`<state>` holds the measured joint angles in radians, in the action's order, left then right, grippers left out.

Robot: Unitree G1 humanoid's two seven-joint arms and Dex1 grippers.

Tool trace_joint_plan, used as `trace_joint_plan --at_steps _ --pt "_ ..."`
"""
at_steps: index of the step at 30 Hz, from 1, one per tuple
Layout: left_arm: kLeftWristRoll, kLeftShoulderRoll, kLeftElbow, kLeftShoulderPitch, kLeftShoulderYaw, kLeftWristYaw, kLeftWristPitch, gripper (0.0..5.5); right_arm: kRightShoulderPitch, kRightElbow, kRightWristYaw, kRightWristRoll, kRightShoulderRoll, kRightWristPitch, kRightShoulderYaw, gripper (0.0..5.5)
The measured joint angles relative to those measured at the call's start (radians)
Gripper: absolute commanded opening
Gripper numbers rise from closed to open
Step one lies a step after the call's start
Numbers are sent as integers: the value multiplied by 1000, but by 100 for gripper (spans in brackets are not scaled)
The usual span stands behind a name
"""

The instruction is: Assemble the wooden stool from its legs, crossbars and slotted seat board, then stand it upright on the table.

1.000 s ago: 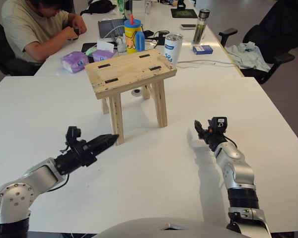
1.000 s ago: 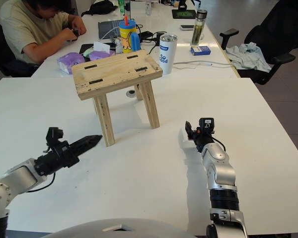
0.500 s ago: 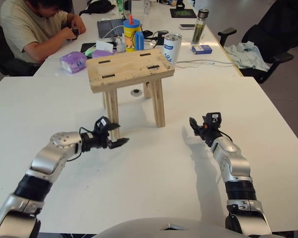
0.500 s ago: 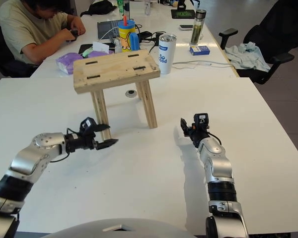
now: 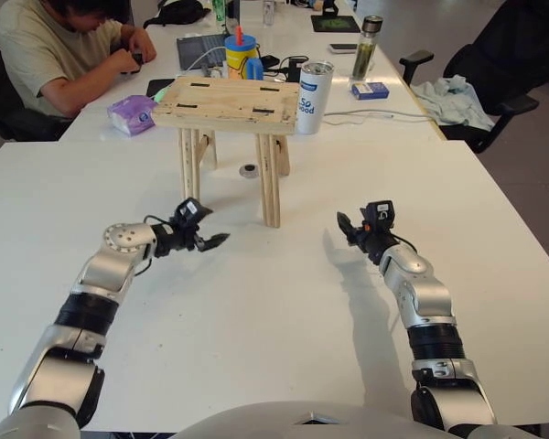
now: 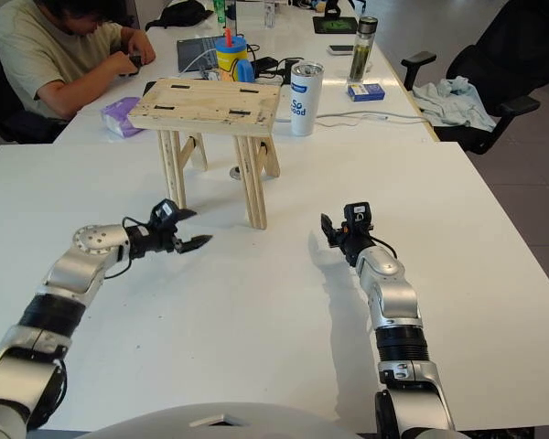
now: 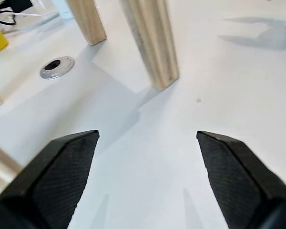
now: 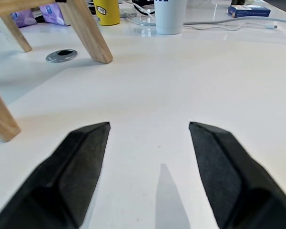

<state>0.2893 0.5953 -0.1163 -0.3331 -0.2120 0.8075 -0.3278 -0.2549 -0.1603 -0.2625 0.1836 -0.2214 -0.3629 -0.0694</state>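
Note:
The wooden stool (image 5: 229,101) stands upright on the white table (image 5: 284,320), its slotted seat level and its legs (image 5: 270,187) down on the surface. My left gripper (image 5: 210,240) hovers low over the table a little in front and to the left of the nearest leg, open and empty; the left wrist view looks between its fingers (image 7: 62,167) at that leg (image 7: 152,43). My right gripper (image 5: 345,226) is also open and empty, low over the table to the right of the stool. The right wrist view shows stool legs (image 8: 88,31) at its left.
Behind the stool stand a white tumbler (image 5: 313,84), a yellow bottle (image 5: 241,57) and a purple tissue pack (image 5: 133,114). A metal grommet (image 5: 248,170) sits in the table under the stool. A person sits at the far left. The near table is bare.
The stool has gone from leaning toward me to standing level, a little farther back. My left gripper has come away from the near leg and opened. The right gripper has shifted slightly left.

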Motion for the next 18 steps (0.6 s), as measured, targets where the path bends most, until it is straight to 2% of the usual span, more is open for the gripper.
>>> trace_joint_plan --at_steps 2,5,9,18 --pt "93 -61 148 16 19 -23 -93 380 2 1 4 0 1 1 -3 310" --pt "153 -259 209 -72 2 -103 -132 380 8 -3 10 -1 13 8 -4 310" --pt "41 -420 -59 -249 -38 -192 -51 380 -3 -36 13 -5 25 22 -2 310" --pt "-188 -369 -763 -503 -59 -56 336 380 -64 -117 8 -16 47 61 7 310"
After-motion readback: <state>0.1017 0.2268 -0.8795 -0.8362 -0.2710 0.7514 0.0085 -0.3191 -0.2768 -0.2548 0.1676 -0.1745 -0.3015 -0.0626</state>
